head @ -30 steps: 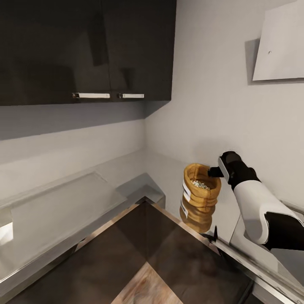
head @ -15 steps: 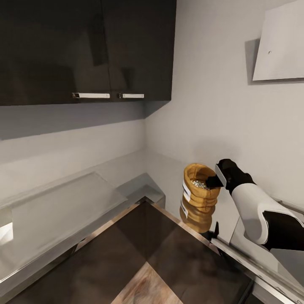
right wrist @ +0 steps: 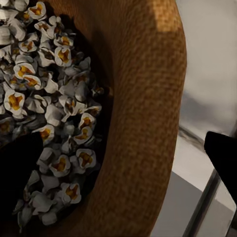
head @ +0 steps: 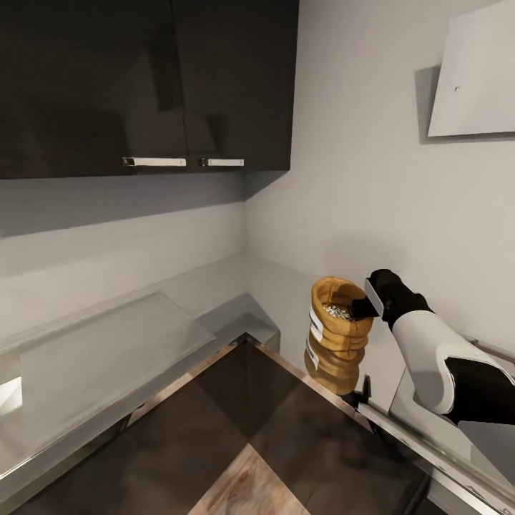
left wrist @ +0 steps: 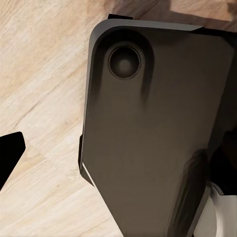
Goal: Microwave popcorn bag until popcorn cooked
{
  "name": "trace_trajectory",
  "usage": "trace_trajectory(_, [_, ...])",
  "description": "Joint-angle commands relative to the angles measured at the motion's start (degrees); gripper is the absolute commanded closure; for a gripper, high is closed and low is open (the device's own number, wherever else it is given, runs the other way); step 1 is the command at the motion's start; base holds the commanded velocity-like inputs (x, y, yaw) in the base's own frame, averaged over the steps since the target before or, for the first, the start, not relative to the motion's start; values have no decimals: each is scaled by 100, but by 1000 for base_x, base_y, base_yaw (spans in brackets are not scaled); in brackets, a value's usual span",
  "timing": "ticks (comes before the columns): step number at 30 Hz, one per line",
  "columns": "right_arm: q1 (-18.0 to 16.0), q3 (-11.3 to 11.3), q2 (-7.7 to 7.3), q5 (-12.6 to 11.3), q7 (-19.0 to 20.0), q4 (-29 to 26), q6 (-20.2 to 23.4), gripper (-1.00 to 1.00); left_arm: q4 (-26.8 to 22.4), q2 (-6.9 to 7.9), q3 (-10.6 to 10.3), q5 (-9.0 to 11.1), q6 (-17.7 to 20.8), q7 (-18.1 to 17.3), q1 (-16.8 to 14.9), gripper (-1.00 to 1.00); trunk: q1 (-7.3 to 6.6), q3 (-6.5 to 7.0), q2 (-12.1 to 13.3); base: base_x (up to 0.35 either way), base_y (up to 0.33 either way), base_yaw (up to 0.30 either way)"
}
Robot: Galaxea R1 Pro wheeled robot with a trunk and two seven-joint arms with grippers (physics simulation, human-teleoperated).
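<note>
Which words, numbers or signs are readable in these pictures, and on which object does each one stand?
No text can be read in these pictures.
The popcorn bag carries a white label with dark stripes; any writing on it is too small and seen at too steep an angle to read.
The dark cabinets and the countertop show no lettering.

Dark glossy wall cabinets upper left, two steel bar handles along their lower edge. Pale slanted panel on grey wall. Wood-grain floor below.
</note>
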Motion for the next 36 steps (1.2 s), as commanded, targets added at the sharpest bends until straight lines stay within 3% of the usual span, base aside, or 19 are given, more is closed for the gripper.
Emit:
trace_trajectory(1, [-4, -45, 7, 39, 4, -5, 17, 100, -12, -2, 25, 5, 4, 3, 3, -100, 1, -6, -4, 0, 0, 0])
trace_trajectory(13, [-4, -101, 0, 39, 5, -5, 21, 100, -12, -2, 25, 5, 4, 3, 3, -100, 1, -6, -4, 0, 0, 0])
trace_trajectory(15, [-4, -324, -1, 22, 4, -5, 24, 100, -12, -1, 25, 5, 4, 3, 3, -100, 1, -5, -4, 0, 0, 0])
trace_trajectory(18, [-4, -851, 0, 6, 4, -5, 27, 100, -12, -2, 25, 5, 4, 3, 3, -100, 1, 12, -4, 0, 0, 0])
trace_trajectory(21, [-4, -1019, -1, 4, 0, -5, 33, 100, -12, -2, 25, 5, 4, 3, 3, -100, 1, 38, -4, 0, 0, 0])
trace_trajectory(36, [-4, -1082, -1, 4, -5, -14, 43, 100, -12, 1, 25, 5, 4, 3, 3, -100, 1, 179, -4, 0, 0, 0])
